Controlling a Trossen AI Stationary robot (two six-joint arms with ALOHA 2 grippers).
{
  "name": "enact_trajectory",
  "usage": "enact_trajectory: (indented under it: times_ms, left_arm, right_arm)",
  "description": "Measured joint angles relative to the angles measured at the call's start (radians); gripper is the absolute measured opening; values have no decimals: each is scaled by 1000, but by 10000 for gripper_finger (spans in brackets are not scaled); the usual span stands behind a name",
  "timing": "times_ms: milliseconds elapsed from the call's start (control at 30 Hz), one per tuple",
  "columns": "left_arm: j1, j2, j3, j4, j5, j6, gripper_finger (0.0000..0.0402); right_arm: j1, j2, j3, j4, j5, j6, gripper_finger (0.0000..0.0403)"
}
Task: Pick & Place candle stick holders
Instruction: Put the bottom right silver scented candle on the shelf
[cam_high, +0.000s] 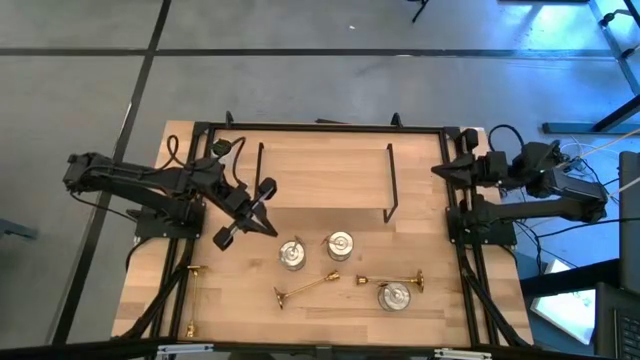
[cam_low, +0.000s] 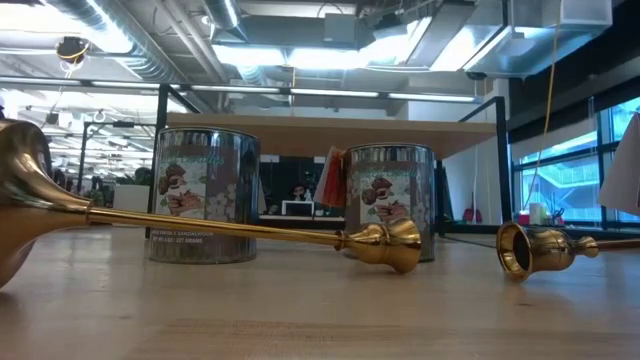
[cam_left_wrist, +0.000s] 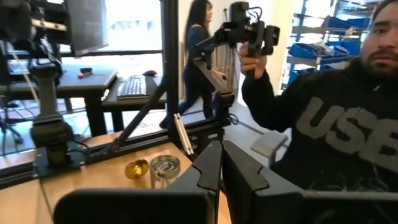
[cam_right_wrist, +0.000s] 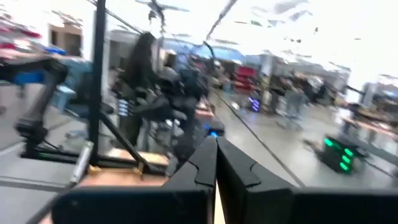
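Note:
Three squat silvery cups stand on their bases on the wooden table: two side by side (cam_high: 292, 254) (cam_high: 340, 244) and one nearer the front right (cam_high: 394, 296). Three gold sticks lie on their sides: one at the front left (cam_high: 191, 300), one in the middle (cam_high: 305, 288), one beside the right cup (cam_high: 390, 280). The low view shows two cups (cam_low: 205, 195) (cam_low: 390, 200) behind the middle stick (cam_low: 250, 230). My left gripper (cam_high: 266, 227) is shut and empty, in the air just left of the two cups. My right gripper (cam_high: 438, 170) is shut and empty at the table's right edge.
A wooden shelf on black metal legs (cam_high: 325, 180) stands across the far half of the table. Black frame rails (cam_high: 460, 270) run along the table's sides. In the left wrist view a person in a dark hoodie (cam_left_wrist: 329, 124) stands close beyond the table, and another person (cam_left_wrist: 199, 50) walks farther back.

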Motion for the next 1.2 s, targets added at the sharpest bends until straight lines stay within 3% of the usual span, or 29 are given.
enact_trajectory:
  times_ms: [100,233,400,600,867,967,1200]
  left_arm:
    - [-21,0,0,-7,-1,23,6]
    - [-45,0,0,-7,-3,40,6]
    - [-78,1,0,-39,-5,41,6]
    - [-113,4,0,-86,-11,70,6]
    - [-161,5,0,-163,-142,91,6]
    - [-171,5,0,-166,-192,93,6]
    - [-175,6,0,-160,-242,80,6]
  right_arm:
    - [0,50,0,101,-97,28,7]
    - [1,142,0,221,-177,286,7]
    - [3,283,0,263,-215,321,16]
    - [31,401,0,227,-218,465,87]
    - [236,480,28,18,-230,631,192]
    - [344,502,41,-27,-183,711,202]
    - [587,562,43,-49,91,834,202]
